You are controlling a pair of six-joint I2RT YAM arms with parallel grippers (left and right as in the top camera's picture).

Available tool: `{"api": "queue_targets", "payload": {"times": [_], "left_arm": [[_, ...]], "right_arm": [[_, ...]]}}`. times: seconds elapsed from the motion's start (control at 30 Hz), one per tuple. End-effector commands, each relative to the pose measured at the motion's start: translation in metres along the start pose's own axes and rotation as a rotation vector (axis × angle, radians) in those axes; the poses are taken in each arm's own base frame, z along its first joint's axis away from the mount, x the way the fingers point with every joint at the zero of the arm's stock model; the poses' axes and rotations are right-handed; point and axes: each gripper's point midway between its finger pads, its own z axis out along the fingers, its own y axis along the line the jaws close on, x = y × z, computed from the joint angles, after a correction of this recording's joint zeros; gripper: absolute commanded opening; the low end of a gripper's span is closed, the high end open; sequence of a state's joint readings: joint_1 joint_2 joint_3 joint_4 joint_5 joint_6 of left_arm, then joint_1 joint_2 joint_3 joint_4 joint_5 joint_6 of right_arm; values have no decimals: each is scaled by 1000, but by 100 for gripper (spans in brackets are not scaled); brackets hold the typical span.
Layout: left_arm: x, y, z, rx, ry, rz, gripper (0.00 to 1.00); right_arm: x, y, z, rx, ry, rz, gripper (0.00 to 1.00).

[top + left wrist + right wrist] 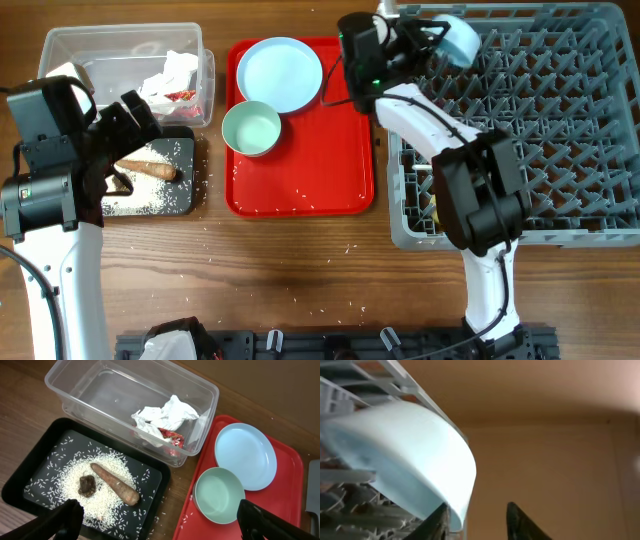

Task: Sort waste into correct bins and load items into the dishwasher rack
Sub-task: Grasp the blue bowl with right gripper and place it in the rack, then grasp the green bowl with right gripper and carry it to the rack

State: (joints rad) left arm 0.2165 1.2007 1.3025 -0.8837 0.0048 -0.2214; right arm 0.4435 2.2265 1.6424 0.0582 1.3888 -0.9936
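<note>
The large square grey plastic rack [520, 236] with lattice sides and rows of upright pegs stands at the right of the wooden table [300, 285]. The smaller pale blue bowl [460, 38] is tipped on its side over the rack's far left corner; low in the near left corner a yellow patch [432, 208] shows beside the arm, too hidden to name.

The right gripper [477, 506] is at that bowl. Its jaws stand part-way apart: one finger is against the bowl's rim, and a gap shows between the rim and the other finger, so it is not clamped on it.

The flat red serving tray [320, 150] lies left of the rack. On it sit the pale blue round plate [245, 455] and, just nearer, the pale green bowl [219, 495] — both upright and bare inside; a few stray grains lie along its left edge.

The clear plastic rectangular tub [100, 390] is at the far left; in its right end lie the crumpled white napkin [165, 415] and, under it, the red snack wrapper [172, 437].

The shallower black rectangular tray [62, 430] is just in front of the tub. It holds a spread of loose white rice grains [75, 467], with the long brown stick-shaped food piece [115, 484] and the small brown lump [87, 485] lying side by side on the rice.

The left gripper [160, 512] hangs above the black tray's far edge, jaws wide apart and holding nothing.
</note>
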Motion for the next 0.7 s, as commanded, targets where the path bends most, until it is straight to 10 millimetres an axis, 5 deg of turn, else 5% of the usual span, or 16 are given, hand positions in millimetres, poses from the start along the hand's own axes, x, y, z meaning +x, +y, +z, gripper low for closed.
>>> {"api": "queue_targets", "payload": {"times": [0.0,0.1,0.33,0.4,0.57,0.67], "left_arm": [[-6,1,-3,-5,-18,13,100],[-6,1,-3,-5,-18,13,100],[-6,1,-3,-5,-18,13,100],[-6,1,-3,-5,-18,13,100],[-6,1,-3,-5,-18,13,100],[-6,1,-3,-5,-18,13,100]], "right_arm": [[-2,7,-7,11,3,-38,45],[-6,3,-10,19,-7,17,46],[-37,-60,-25,105,-140,287,56],[-51,-49,-31,67,-214,337,56],[-117,40,-103,-379,-598,417,59],[-122,47,-152,-717,-666,558,62]]}}
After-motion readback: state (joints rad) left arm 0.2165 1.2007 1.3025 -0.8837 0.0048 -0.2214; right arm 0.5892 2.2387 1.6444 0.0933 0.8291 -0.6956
